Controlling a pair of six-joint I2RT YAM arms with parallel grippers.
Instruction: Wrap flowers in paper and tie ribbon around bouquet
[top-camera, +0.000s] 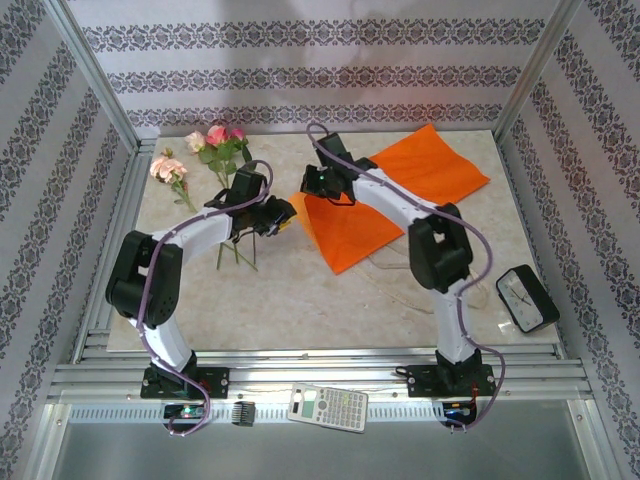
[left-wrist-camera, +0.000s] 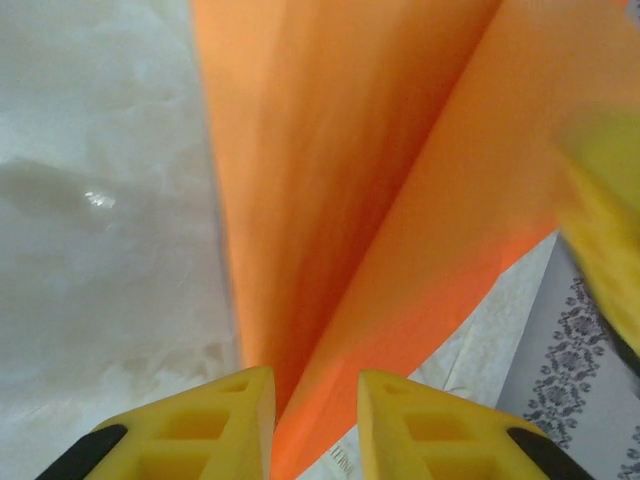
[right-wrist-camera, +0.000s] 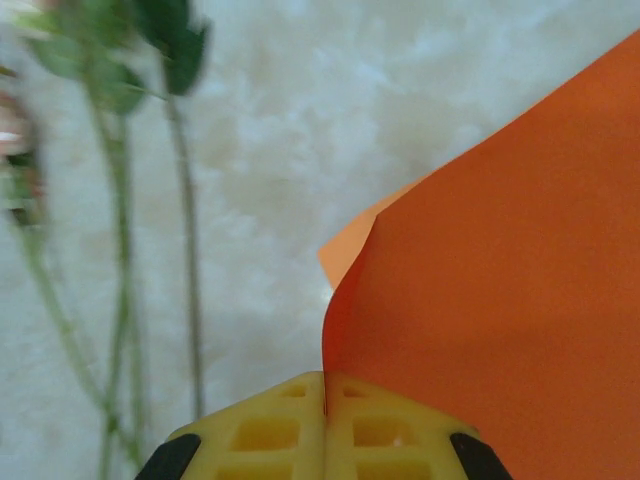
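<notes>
Right gripper (right-wrist-camera: 325, 388) closed tight, pinching left edge of paper (top-camera: 420, 175); edge curls up. Left gripper (left-wrist-camera: 315, 405) narrowly apart, paper fold running between fingers (left-wrist-camera: 225, 425). Paper spreads from table (top-camera: 300, 300) centre toward far-right corner. Flowers (top-camera: 215, 150) near far-left corner, stems pointing toward near edge, beside left gripper.
</notes>
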